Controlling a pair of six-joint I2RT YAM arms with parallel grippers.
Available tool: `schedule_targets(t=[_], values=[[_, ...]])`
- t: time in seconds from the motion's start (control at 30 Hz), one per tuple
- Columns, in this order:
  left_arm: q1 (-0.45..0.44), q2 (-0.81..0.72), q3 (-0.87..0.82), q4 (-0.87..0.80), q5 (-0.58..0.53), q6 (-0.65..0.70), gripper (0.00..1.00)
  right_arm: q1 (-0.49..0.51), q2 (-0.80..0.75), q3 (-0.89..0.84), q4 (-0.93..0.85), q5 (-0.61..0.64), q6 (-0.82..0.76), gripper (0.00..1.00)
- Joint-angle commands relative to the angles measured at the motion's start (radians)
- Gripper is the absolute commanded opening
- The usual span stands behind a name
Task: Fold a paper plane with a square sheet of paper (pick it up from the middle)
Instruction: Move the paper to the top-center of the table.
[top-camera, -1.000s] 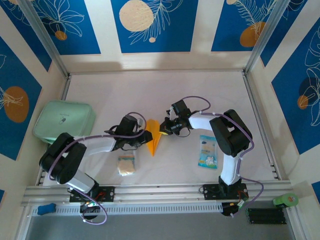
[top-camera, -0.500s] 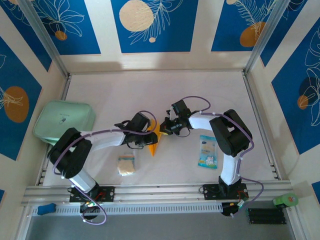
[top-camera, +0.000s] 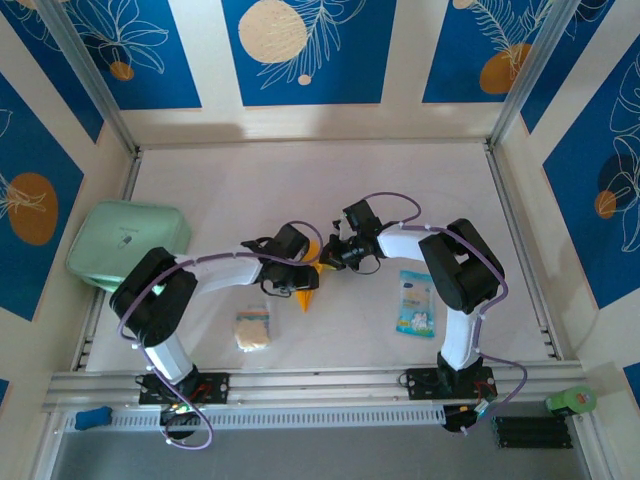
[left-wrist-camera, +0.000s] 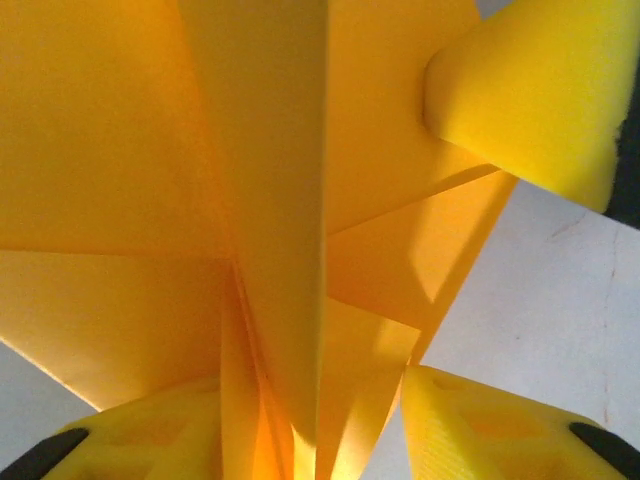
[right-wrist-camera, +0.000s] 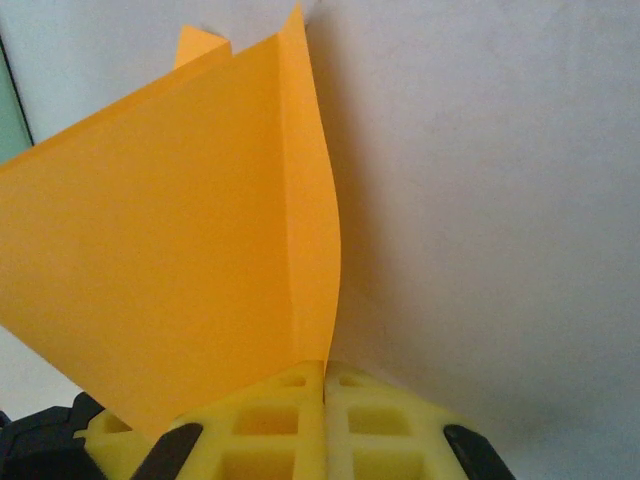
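The paper plane (top-camera: 306, 292), an orange-yellow sheet already creased into a narrow dart, stood at the centre of the overhead frame. Its long axis ran from the upper part of the frame to the lower, and its point aimed at the bottom edge.

The right gripper (right-wrist-camera: 325, 385) reached in from the right and was clamped tight on the dart's upper end. In the right wrist view the paper rose straight out of the seam between its pressed-together fingers.

The left gripper (left-wrist-camera: 310, 430) came in from the left over the middle of the dart, the nearer of the two to the point. Its fingers (left-wrist-camera: 130, 445) stood apart on either side of the folds. The layers splayed loosely between them, so it appeared to straddle the paper rather than pinch it. In the left wrist view the centre crease ran up the frame from that gap, in line with it.

Any new hold would likely have to close across that crease while the right end was held.

A beige spongy square (top-camera: 253, 328) lay lower left of the dart on the white table (top-camera: 400, 190), and a blue-and-white packet (top-camera: 415, 303) lay well apart at the right.
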Motion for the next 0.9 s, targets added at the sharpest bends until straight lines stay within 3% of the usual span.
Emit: schedule_targets(t=[0.0, 0.33, 0.87], values=[[-0.013, 0.015, 0.031, -0.037, -0.019, 0.017, 0.47, 0.0, 0.022, 0.016, -0.017, -0.013, -0.005, 0.0], [-0.013, 0.002, 0.025, -0.012, -0.008, 0.027, 0.59, 0.001, 0.025, 0.016, -0.018, -0.013, -0.007, 0.0], [-0.014, 0.002, 0.042, -0.102, -0.113, 0.034, 0.37, 0.0, 0.018, 0.014, -0.02, -0.013, -0.007, 0.0]])
